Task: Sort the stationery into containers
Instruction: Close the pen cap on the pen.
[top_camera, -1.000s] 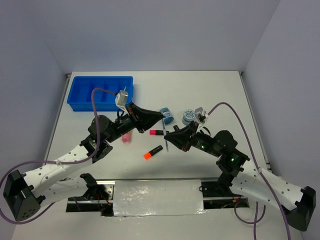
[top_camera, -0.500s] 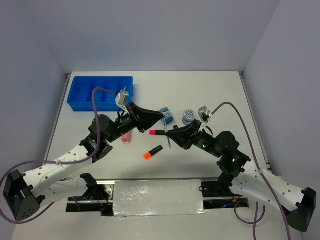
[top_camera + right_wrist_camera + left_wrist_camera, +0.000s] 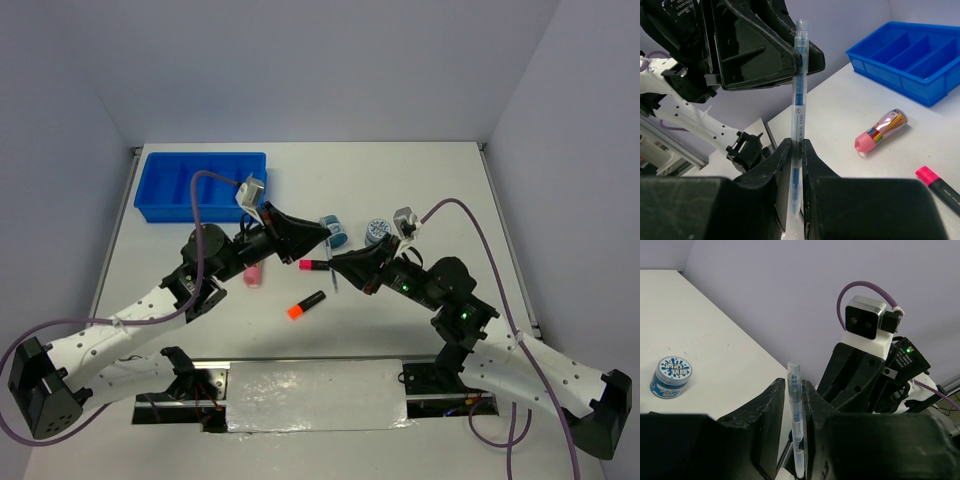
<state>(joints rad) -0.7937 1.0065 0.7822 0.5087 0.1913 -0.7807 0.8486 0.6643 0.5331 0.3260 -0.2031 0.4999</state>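
A thin clear pen with blue ink stands in my right gripper, which is shut on its lower half. Its upper end reaches between the fingers of my left gripper, where the pen rests against one finger with a thin gap at the other. The two grippers meet nose to nose above the table's middle. The blue divided tray sits at the back left.
A pink tube lies under the left arm. A pink-ended marker and an orange-ended marker lie near the front middle. Two round blue jars, one upright and one on its side, are just behind the grippers.
My right gripper has moved up and left with the pen, closer to the left gripper. The left jaws have parted slightly around the pen.
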